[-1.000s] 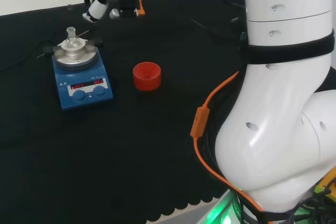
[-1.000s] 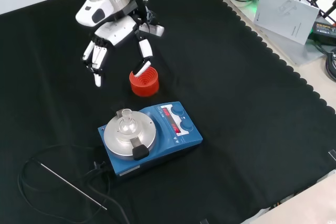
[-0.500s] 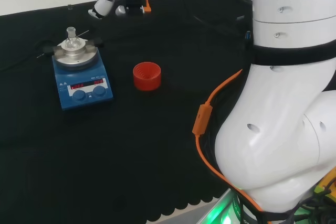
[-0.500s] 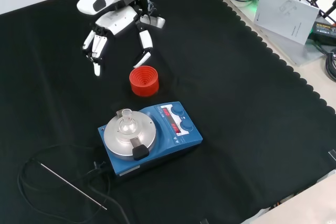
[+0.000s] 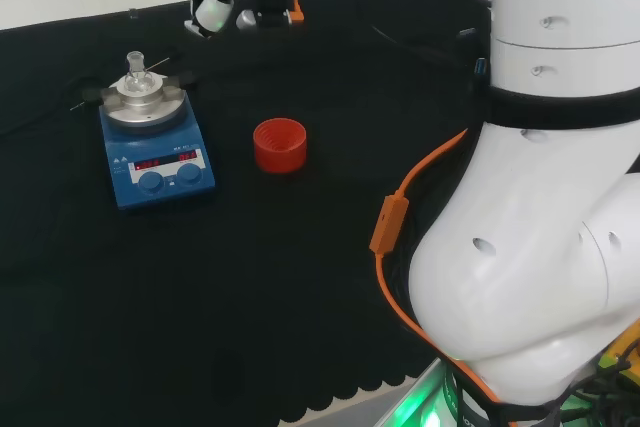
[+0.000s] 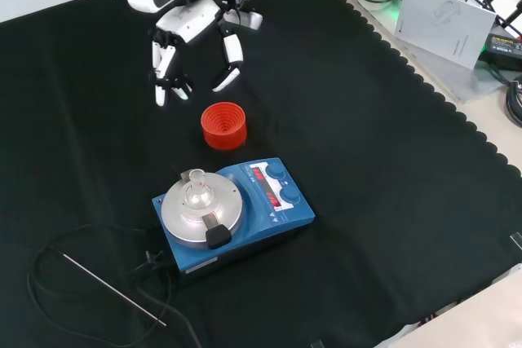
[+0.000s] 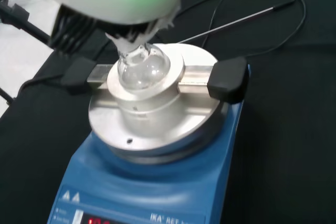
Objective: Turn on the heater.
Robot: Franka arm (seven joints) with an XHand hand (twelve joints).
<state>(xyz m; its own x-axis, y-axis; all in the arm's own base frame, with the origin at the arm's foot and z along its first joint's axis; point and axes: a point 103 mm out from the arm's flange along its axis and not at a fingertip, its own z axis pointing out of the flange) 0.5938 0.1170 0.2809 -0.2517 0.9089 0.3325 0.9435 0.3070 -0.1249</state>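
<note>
One blue heater (image 6: 245, 209) sits on the black worktop (image 6: 391, 160), near side in the front view, with red digits lit on its front panel and two knobs (image 6: 284, 183) beside them. A small clear round flask (image 7: 143, 69) sits in the metal block on its plate. The hand (image 6: 192, 26) hangs in the air at the far side, well apart from the heater, fingers (image 6: 163, 71) relaxed and spread, holding nothing. A red ribbed ring (image 6: 224, 124) stands between hand and heater.
</note>
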